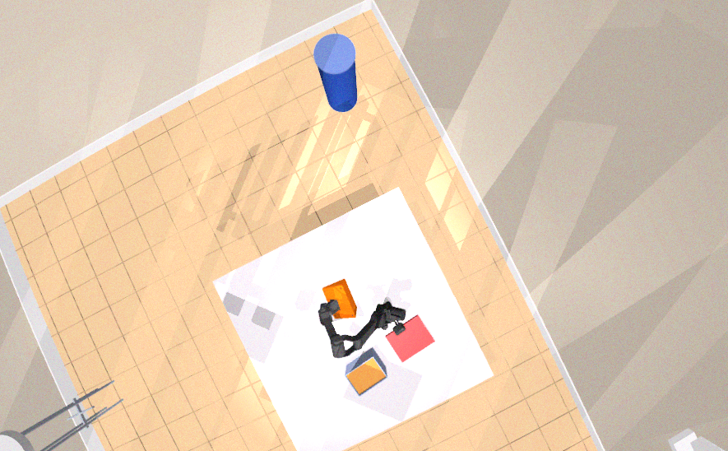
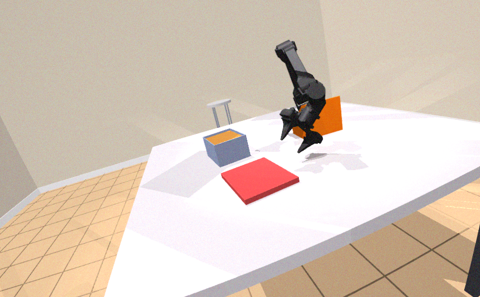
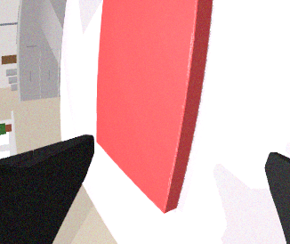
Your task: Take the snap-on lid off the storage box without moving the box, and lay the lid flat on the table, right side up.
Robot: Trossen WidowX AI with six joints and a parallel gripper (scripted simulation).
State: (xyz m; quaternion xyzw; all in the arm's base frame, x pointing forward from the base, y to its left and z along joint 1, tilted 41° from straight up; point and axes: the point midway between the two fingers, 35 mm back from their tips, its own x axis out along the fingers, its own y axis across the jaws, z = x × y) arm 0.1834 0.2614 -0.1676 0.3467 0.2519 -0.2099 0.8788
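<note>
While two fingers (image 2: 310, 141) stand spread, one red lid (image 1: 410, 338) (image 2: 260, 179) (image 3: 145, 89) flat, one blue box (image 1: 374, 359) (image 2: 230, 150) uncovered

The wrist view apparently crops the red lid (image 3: 145, 98).

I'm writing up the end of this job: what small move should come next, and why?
Probably ease the hand up and away: it is open, and the red lid lies flat on the table, off the box.

2 outer cameras, overhead and side-on, share the table (image 1: 366, 246) (image 2: 345, 192).
</note>
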